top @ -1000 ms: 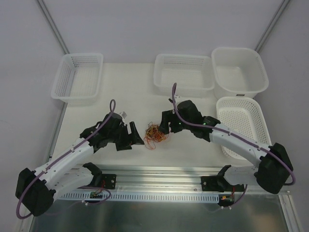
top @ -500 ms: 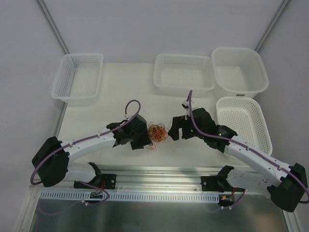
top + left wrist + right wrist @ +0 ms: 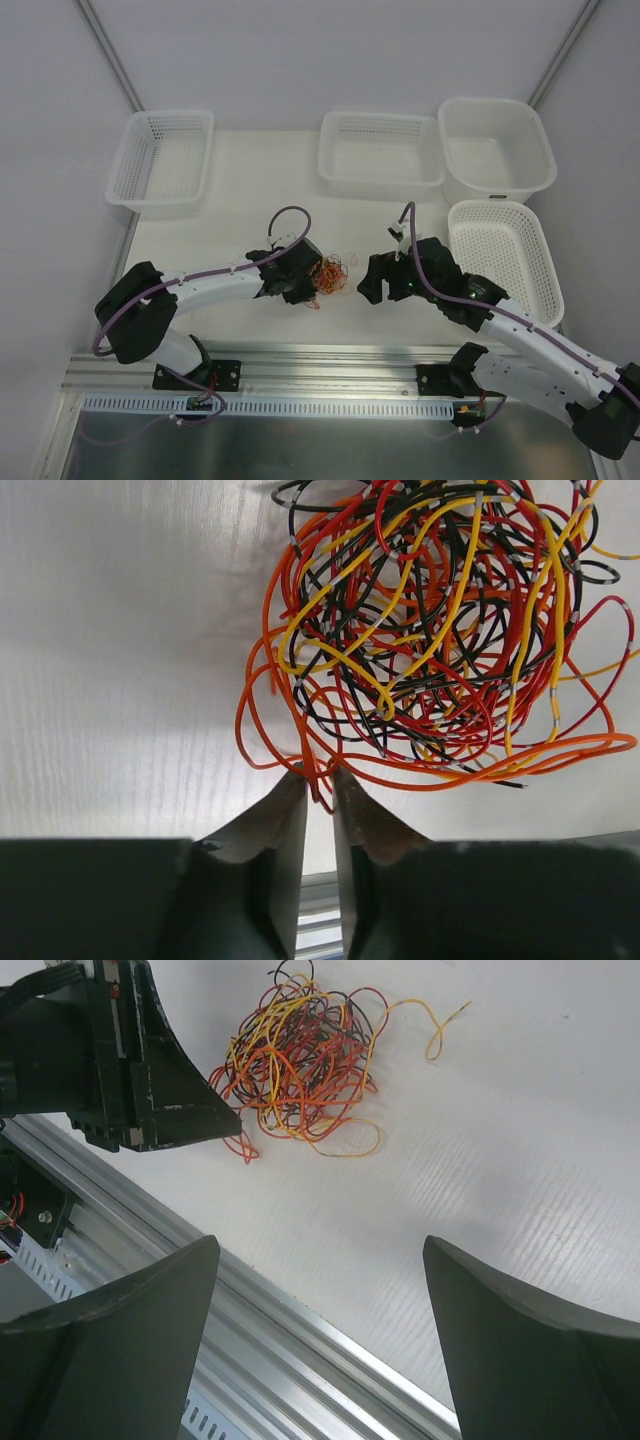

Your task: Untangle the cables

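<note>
The left hand point(image 3: 320, 780) is pinched down to a sliver. Its two fingers point(image 3: 285, 810) nip a loop of orange-red strand at the near edge of the cables point(image 3: 430, 630). The rest of the bundle sits just beyond the fingertips: a tight curly ball of red, orange, yellow and black wires on the white worktop point(image 3: 120, 630). One yellow end trails loose on the side away from that hand. The right hand point(image 3: 320, 1245) is spread wide and holds nothing. It hangs over bare worktop near the metal front rail point(image 3: 300, 1340), apart from the ball. From above, the cables lie between the two hands, with white baskets point(image 3: 380, 175) along the far edge and right side.
</note>
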